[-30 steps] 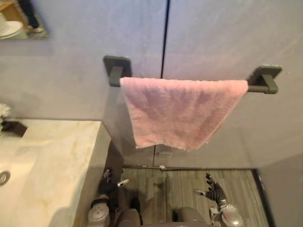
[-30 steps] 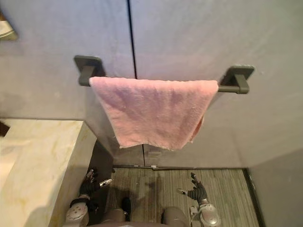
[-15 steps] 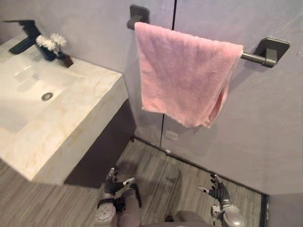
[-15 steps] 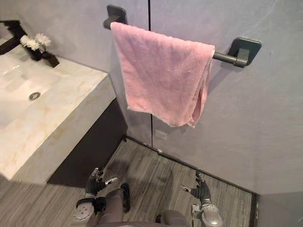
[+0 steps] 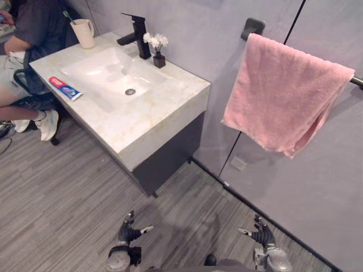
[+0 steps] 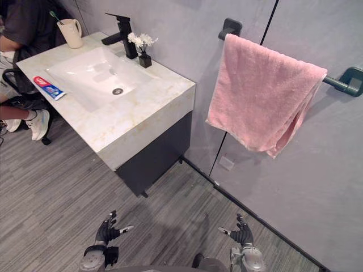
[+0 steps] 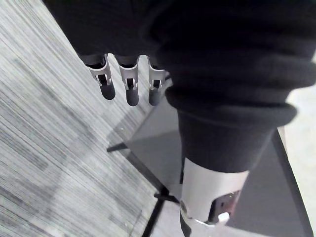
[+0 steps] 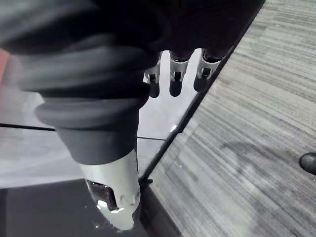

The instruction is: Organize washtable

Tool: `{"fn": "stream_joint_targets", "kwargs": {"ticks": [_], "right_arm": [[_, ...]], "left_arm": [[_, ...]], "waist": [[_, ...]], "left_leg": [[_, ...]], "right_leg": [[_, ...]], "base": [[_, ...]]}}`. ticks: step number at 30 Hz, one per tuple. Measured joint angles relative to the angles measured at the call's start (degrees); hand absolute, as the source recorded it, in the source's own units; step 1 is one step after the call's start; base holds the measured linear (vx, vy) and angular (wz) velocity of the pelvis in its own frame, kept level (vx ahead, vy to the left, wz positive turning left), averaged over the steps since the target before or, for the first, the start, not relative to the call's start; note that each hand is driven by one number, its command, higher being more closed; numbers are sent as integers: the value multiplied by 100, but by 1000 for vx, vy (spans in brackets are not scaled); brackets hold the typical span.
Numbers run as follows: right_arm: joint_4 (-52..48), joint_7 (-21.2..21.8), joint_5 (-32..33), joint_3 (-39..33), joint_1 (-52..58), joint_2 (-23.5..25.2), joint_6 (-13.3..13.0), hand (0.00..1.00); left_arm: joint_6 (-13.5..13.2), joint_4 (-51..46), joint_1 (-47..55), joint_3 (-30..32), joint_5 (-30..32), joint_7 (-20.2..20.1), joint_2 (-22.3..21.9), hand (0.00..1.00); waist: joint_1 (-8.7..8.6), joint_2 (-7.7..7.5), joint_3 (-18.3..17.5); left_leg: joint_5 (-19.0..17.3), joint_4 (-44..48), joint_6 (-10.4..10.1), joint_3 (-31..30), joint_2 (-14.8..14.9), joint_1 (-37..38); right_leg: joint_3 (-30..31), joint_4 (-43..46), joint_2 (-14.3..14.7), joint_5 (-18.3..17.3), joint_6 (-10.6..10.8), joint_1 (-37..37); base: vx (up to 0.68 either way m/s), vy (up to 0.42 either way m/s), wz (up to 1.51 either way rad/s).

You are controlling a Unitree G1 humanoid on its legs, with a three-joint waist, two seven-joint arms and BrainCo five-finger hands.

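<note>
One marble-topped washtable (image 5: pixel 161 122) stands at the left against a grey wall (image 5: pixel 193 28), with a white basin (image 5: pixel 102 71) sunk in its top and a dark cabinet (image 5: pixel 170 158) beneath. A red-and-blue toothpaste tube (image 5: pixel 64 89) lies at the top's left edge, its print too small to read. A cream cup (image 5: pixel 85 33) holding a toothbrush (image 5: pixel 68 16) stands at the far corner. Behind the basin is a black faucet (image 5: pixel 135 36), and just right of it a small dark vase of white flowers (image 5: pixel 156 48). To the right, a pink towel (image 5: pixel 286 96) hangs over a dark wall rail (image 6: pixel 349 82). A seated person (image 5: pixel 28 34) is at the far left. Near, above the grey plank floor (image 5: pixel 57 192), the left hand (image 5: pixel 128 233) and right hand (image 5: pixel 262 235) hang well apart, fingers relaxed, holding nothing.
</note>
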Motion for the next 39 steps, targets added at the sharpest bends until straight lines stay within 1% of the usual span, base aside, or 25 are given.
{"fn": "stream_joint_targets", "kwargs": {"ticks": [3,4,6,7,8,10,11,13,14,17,20,22,23,24,27,29,30,32,33,34,35,36,37,38,39], "right_arm": [[0,-11,-2,24,70,15,13,0],[-1,-26,-1,32,115,20,73,0],[-2,-74,1,26,149,45,102,0],[22,-104,3,28,138,47,100,0],[26,-112,4,42,141,64,100,0],[18,-127,7,49,120,22,104,0],[24,-126,13,58,138,29,106,0],[68,-126,14,149,56,129,108,0],[57,-125,13,307,-127,216,97,0],[-17,-110,9,550,-461,360,99,0],[-263,-103,-6,688,-627,353,107,0],[-564,-101,-44,709,-581,261,107,0],[-773,-104,-44,709,-456,189,87,0],[-822,-97,-48,783,-436,199,82,0],[-795,-91,-49,1157,-426,230,93,0],[-792,-76,-50,1408,-412,226,87,0],[-795,-74,-50,1426,-411,223,85,0],[-818,-48,-51,1497,-348,236,77,0],[-817,-2,-53,1565,-312,191,69,0],[-813,15,-56,1603,-348,108,95,0],[-939,29,-110,1679,-332,70,85,0],[-1045,25,-210,1679,-364,55,90,0],[-1174,26,-277,1703,-350,143,96,0],[-1416,27,-300,1835,-262,187,104,0],[-1704,28,-316,1957,-199,211,95,0]], "left_arm": [[2,29,19,135,-17,18,-2,0],[-3,16,15,147,-68,22,-24,0],[-3,17,8,213,-179,37,-96,0],[-10,18,4,281,-252,44,-182,0],[-16,24,-17,286,-300,46,-248,0],[-17,84,16,287,-403,51,-300,0],[-18,231,71,304,-457,56,-291,0],[-26,298,168,392,-458,100,-200,0],[-25,371,233,475,-458,130,-143,0],[-15,467,246,497,-459,127,-42,0],[-25,455,226,501,-458,123,-86,0],[-26,429,270,450,-452,113,-133,0],[-32,392,253,398,-453,113,-108,0],[-45,375,139,410,-453,116,-26,0],[-42,393,-50,415,-453,127,100,0],[-44,429,-149,313,-453,121,43,0],[-47,456,-198,265,-452,120,29,0],[-68,458,-271,57,-448,105,27,0],[-50,492,-289,33,-449,96,-28,0],[-41,504,-296,30,-448,97,-126,0],[-65,466,-214,19,-451,97,-191,0],[-63,459,-226,40,-451,118,-274,0],[-57,445,-221,114,-452,128,-334,0],[-51,347,-83,247,-455,127,-413,0],[-56,192,80,255,-458,123,-515,0]], "waist": [[10,-23,50],[28,-44,84],[15,-30,122],[7,-205,123],[-18,-164,196],[-8,-67,298],[-19,1,319],[42,-125,331],[71,-268,360],[212,-457,438],[350,-437,466],[286,-290,487],[204,-181,531],[157,-198,626],[129,-346,831],[-9,-285,887],[-24,-273,890],[-61,-444,843],[-159,-537,774],[-130,-346,739],[-181,-142,576],[-185,-40,610],[-166,21,645],[-160,62,653],[-125,70,646]], "left_leg": [[48,-20,97,-260,-184,-201],[61,-42,240,-407,-304,-394],[-146,-74,584,82,-311,-566],[-203,-162,771,801,-295,-608],[-194,81,807,1741,-71,-761],[-16,259,649,2379,114,-803],[487,248,487,2275,107,-830],[484,221,528,1926,-124,-801],[455,247,577,1820,-220,-856],[254,606,736,1651,-397,-1110],[-239,1076,775,1308,-525,-1330],[-444,1170,868,970,-634,-1302],[-589,1121,920,636,-616,-1276],[-610,1051,949,328,-647,-1223],[-693,891,930,-1,-700,-841],[-840,760,854,-319,-649,-360],[-870,735,827,-402,-648,-272],[-1046,802,528,-634,-816,-3],[-1229,897,385,-881,-843,143],[-1265,911,320,-900,-719,196],[-1301,1099,212,-916,-531,140],[-1340,1623,134,-902,-359,-3],[-1320,2413,58,-868,-179,-179],[-1054,3618,-131,-799,107,-453],[-889,4778,-149,-719,401,-728]], "right_leg": [[-279,-27,-212,80,124,-10],[-634,-9,-379,49,181,-9],[-1116,-77,-573,39,317,10],[-1391,-281,-785,50,384,38],[-1681,-300,-896,59,403,58],[-2011,-239,-963,83,462,188],[-2302,-156,-1021,108,588,383],[-2443,-65,-1206,107,670,523],[-2484,-50,-1304,144,731,549],[-2477,-47,-1489,192,785,600],[-2235,212,-1686,207,780,709],[-775,1456,-1948,104,272,195],[348,2288,-1792,-216,332,-231],[927,2838,-1434,-893,430,-594],[953,3172,-898,-1403,138,-1251],[742,2574,-422,-1320,108,-1763],[713,2283,-370,-1180,82,-1860],[832,1061,-366,23,40,-2003],[979,1305,-449,657,-255,-2015],[892,1553,-364,493,-183,-2070],[784,1719,-254,49,-215,-2109],[721,1811,-162,-168,-246,-2014],[704,1808,-39,-311,-310,-1785],[791,1781,176,-468,-447,-1405],[932,1699,368,-625,-525,-1008]], "base": [[-209,134,61],[-205,108,113],[-121,91,136],[-20,193,175],[0,270,173],[28,248,160],[67,232,182],[88,191,116],[127,137,50],[114,135,48],[141,149,53],[148,179,72],[166,66,111],[181,28,114],[267,-16,75],[412,-72,90],[402,-96,101],[414,-133,108],[416,-180,84],[534,-203,75],[528,-190,25],[636,-239,17],[642,-263,-20],[540,-203,-62],[537,-152,-76]]}}
